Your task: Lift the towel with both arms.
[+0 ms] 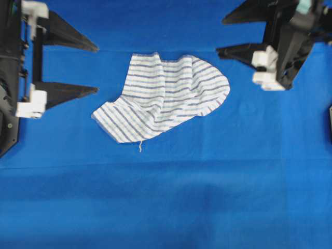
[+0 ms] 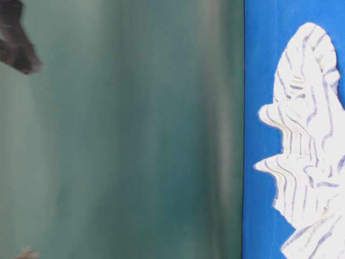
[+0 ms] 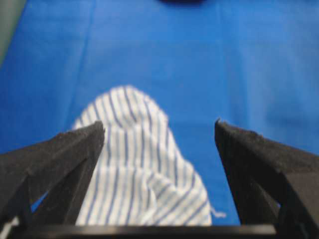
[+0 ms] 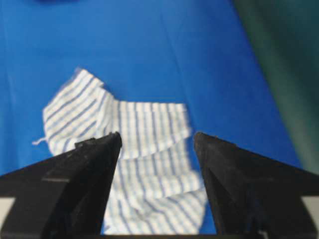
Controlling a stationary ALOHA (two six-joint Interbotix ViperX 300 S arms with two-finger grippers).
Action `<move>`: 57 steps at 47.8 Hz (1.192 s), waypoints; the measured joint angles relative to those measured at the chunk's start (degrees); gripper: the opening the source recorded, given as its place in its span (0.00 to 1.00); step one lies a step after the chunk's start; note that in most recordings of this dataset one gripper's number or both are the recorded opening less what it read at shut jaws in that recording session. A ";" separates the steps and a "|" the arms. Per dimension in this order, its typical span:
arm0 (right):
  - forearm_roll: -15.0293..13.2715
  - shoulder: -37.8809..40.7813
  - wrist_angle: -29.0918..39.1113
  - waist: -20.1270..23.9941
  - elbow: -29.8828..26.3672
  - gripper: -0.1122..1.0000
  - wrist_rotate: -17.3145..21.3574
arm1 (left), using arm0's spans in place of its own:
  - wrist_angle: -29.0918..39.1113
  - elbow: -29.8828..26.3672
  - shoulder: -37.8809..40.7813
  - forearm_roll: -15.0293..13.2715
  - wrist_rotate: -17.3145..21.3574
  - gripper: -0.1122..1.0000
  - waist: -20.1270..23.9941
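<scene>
The towel (image 1: 163,96), white with thin blue-grey stripes, lies crumpled and flat on the blue sheet between the two arms. My left gripper (image 1: 97,69) stands open to the towel's left, its tips a short way from the cloth and holding nothing. In the left wrist view the towel (image 3: 134,169) shows ahead between the spread fingers of the left gripper (image 3: 159,123). My right gripper (image 1: 220,36) is open at the upper right, apart from the towel's rounded end. In the right wrist view the towel (image 4: 144,119) lies below and beyond the open right gripper (image 4: 157,134).
The blue sheet (image 1: 166,207) covers the whole work surface. A loose thread (image 1: 140,147) hangs from the towel's near edge. In the table-level view the towel (image 2: 307,135) rests on the sheet beside a green wall (image 2: 135,135), with a dark arm part (image 2: 19,51) at the top left.
</scene>
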 measured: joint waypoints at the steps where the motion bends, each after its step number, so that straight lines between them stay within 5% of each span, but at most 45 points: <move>1: 0.00 0.18 -0.70 0.00 0.70 0.67 0.35 | -0.79 0.97 0.26 0.00 0.00 0.91 0.00; 18: 0.09 7.65 -12.92 0.88 9.40 0.67 3.69 | -8.88 12.39 4.66 0.00 -0.09 0.91 -0.09; 39: 0.88 24.96 -22.59 1.85 10.81 0.67 3.87 | -18.90 22.94 13.54 -0.09 -1.32 0.91 -1.32; 57: 0.97 35.51 -29.62 2.55 10.81 0.67 3.87 | -27.25 25.93 24.17 0.00 -3.78 0.91 -2.11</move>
